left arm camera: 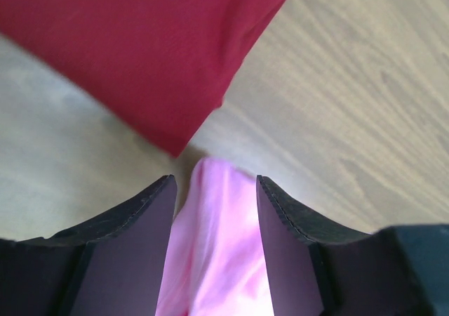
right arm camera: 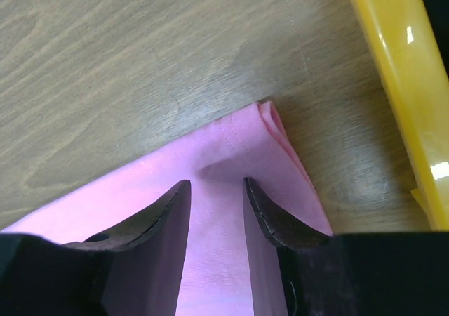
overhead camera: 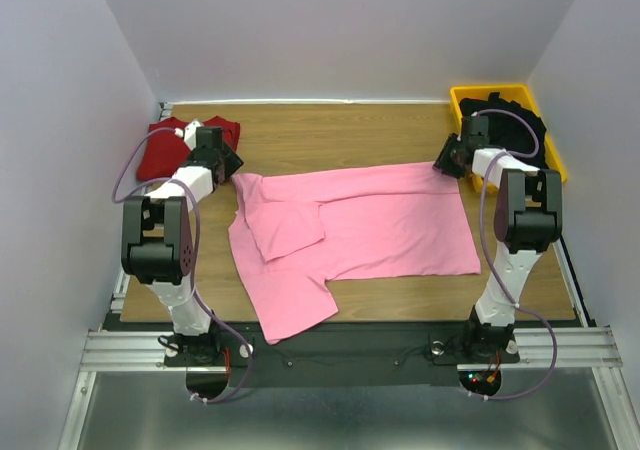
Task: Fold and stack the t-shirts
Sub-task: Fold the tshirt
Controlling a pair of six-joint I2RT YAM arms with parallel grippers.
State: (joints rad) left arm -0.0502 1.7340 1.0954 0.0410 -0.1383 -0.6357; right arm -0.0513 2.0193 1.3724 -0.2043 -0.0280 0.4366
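Note:
The light pink t-shirt lies spread across the middle of the table, its left part folded over itself. My left gripper is at its far left corner, jaws open, with a pink fold below them. The dark red t-shirt lies bunched just beyond, its edge close to the fingertips. My right gripper is at the far right corner of the pink shirt, jaws open, tips down on the flat cloth. The black t-shirt sits in the bin.
A yellow bin stands at the back right, its wall close to the right gripper. White walls enclose the table on three sides. The pink shirt's near sleeve hangs over the table's front edge.

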